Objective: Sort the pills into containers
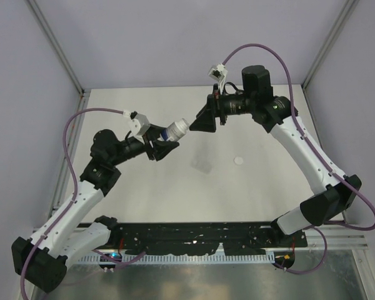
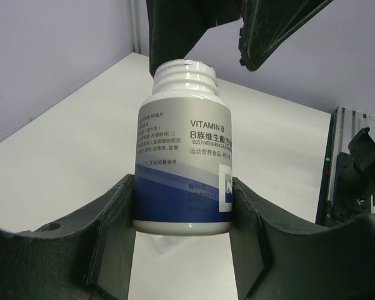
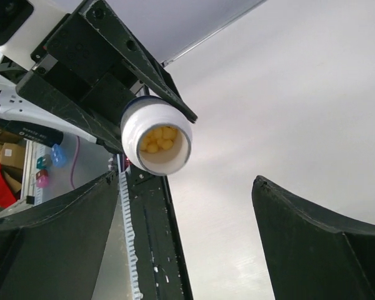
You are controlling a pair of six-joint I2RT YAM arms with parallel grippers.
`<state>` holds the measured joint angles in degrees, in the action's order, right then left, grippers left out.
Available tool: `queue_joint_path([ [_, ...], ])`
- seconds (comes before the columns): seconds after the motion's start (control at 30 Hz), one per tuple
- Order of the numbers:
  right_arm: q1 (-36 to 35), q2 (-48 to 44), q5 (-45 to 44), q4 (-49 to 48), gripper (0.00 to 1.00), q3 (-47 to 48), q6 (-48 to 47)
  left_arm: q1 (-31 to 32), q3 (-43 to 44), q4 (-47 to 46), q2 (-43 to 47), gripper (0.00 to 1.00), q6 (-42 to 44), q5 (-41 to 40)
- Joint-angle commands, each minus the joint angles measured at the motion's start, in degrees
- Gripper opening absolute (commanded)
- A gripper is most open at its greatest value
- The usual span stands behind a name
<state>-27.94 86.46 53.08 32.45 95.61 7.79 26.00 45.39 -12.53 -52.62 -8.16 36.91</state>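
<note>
- White-necked, grey-labelled vitamin bottle [image 2: 184, 156], uncapped, small yellow pills [image 3: 159, 140] inside, sits clamped in my left tool [image 2: 182, 187] above the white bench [image 1: 144, 112].
- My right tool [image 3: 186, 181] gapes empty at its mouth.
- Best now, I judge: tilt slowly over the flat clear plastic packet [image 1: 203, 164].

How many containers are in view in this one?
2. The open bottle is clamped in the left gripper above the table; the clear packet lies flat on the table near its middle. None appears hidden.
</note>
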Motion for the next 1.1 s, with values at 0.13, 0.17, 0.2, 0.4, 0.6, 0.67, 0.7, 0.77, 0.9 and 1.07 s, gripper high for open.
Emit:
queue_joint_path([
  [0.13,3.5,-6.6,-3.5,1.9,0.93,-5.4,-7.5,-1.6,-4.7,-0.6,3.0,0.00,4.2,-0.3],
  [0.17,3.7,-6.7,-3.9,2.1,0.93,-6.7,-7.4,-1.6,-5.5,-0.7,3.1,0.00,4.6,-0.1],
  [0.2,4.0,-7.3,-4.7,2.2,0.94,-7.4,-9.4,-1.6,-6.2,-1.0,3.1,0.00,4.8,0.0],
  [0.4,4.5,-9.6,-9.8,2.2,0.93,-14.9,-14.6,-1.6,-10.3,-3.2,2.6,0.00,5.5,1.0],
  [0.6,4.6,-10.7,-17.8,0.0,0.93,-22.5,-19.1,-1.6,-12.7,-4.2,-1.2,0.00,6.7,1.7],
  [0.67,4.5,-10.8,-20.7,-1.0,0.93,-24.8,-20.6,-1.6,-13.5,-5.3,-3.3,0.00,6.8,1.8],
  [0.7,4.6,-10.5,-22.4,-1.2,0.93,-25.6,-21.8,-1.6,-13.7,-5.8,-4.1,0.00,7.0,1.9],
  [0.77,4.6,-10.0,-23.6,-2.1,0.92,-27.9,-23.3,-1.6,-13.9,-6.6,-6.0,0.00,7.2,2.5],
  [0.9,4.5,-7.9,-24.7,-4.8,0.90,-32.0,-24.1,-1.6,-14.1,-8.0,-10.0,0.00,7.5,2.6],
  [1.07,4.6,-5.4,-27.7,-7.7,0.89,-34.1,-23.8,-1.5,-13.2,-8.9,-15.6,0.00,7.5,2.7],
])
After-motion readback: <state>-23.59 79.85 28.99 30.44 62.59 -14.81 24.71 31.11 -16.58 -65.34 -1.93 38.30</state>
